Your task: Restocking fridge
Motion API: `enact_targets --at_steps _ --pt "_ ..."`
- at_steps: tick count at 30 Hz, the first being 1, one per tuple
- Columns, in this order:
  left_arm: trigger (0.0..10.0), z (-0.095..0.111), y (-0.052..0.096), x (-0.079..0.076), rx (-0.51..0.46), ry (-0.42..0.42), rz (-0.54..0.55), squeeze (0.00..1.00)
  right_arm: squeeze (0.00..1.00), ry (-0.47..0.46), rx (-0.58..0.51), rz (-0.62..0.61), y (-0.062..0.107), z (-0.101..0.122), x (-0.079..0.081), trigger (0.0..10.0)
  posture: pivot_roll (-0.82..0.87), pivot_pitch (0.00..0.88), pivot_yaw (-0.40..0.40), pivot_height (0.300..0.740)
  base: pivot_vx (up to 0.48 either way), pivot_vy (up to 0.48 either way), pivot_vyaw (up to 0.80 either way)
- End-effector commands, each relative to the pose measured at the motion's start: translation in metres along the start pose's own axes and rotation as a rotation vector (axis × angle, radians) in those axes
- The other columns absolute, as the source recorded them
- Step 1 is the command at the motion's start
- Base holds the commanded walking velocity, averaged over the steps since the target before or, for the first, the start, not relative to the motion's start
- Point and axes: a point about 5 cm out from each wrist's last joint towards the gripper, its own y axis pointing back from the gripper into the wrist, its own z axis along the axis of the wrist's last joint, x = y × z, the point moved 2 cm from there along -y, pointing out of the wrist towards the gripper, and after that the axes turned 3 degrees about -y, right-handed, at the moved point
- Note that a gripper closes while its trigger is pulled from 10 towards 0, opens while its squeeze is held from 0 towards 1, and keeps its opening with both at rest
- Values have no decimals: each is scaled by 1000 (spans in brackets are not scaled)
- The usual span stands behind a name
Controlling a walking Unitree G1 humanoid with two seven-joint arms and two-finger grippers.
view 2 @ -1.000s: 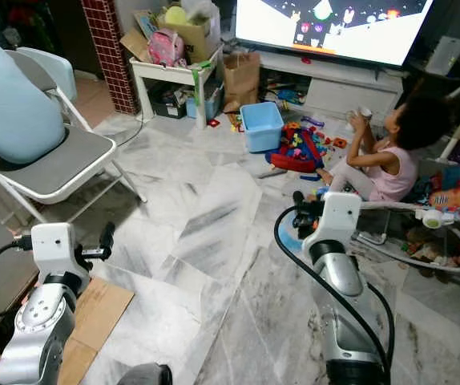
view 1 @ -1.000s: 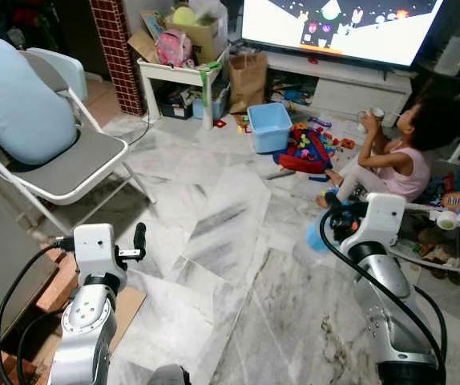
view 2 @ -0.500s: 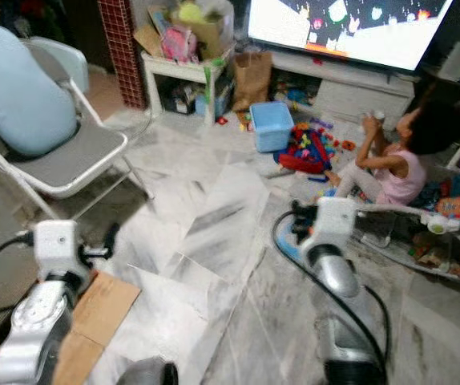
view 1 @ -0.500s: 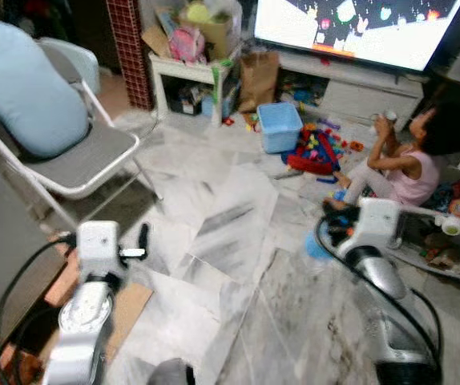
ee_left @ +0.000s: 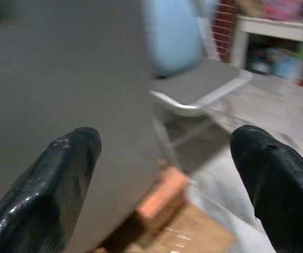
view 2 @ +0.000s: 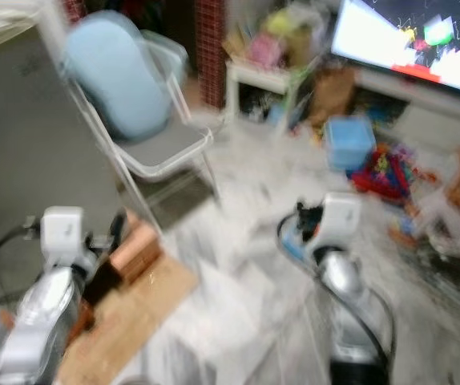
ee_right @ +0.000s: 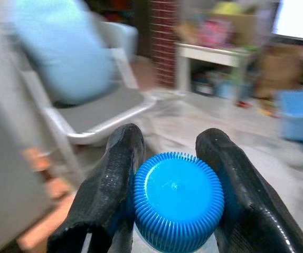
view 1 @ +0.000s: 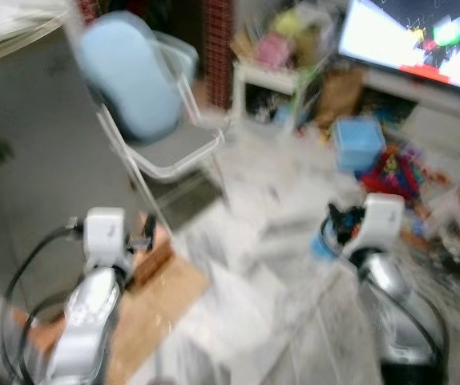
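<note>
Right wrist view: right claw (ee_right: 175, 158) clamped on a blue-capped bottle (ee_right: 178, 199).
Left claw (ee_left: 164, 158) spread wide, holding nothing, near the grey fridge wall (ee_left: 62, 74). Folding chair (view 1: 170, 148) with pale blue cushion (view 1: 138, 88) stands just beside that wall; head views blurred.

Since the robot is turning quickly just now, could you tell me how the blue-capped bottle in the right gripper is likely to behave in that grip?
The right gripper pinches the bottle by its ridged cap, so it probably won't slip. Held that high, the body may swing. Its weight can't be judged here.
</note>
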Motion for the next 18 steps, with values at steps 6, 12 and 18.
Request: enact_targets --at_steps 6,12,18 --pt "10000 3 -3 -8 -13 1 -19 0 0 14 -27 -39 -1 8 -10 10000 18 13 -19 740 0 476 510" --pt "10000 4 -5 -6 -11 5 2 0 0 10 -28 -41 -1 8 -11 10000 18 16 -22 740 0 476 0" --pt "10000 6 -7 -5 -23 11 13 0 0 19 -32 -43 -2 9 -12 10000 19 13 -26 740 0 480 0"
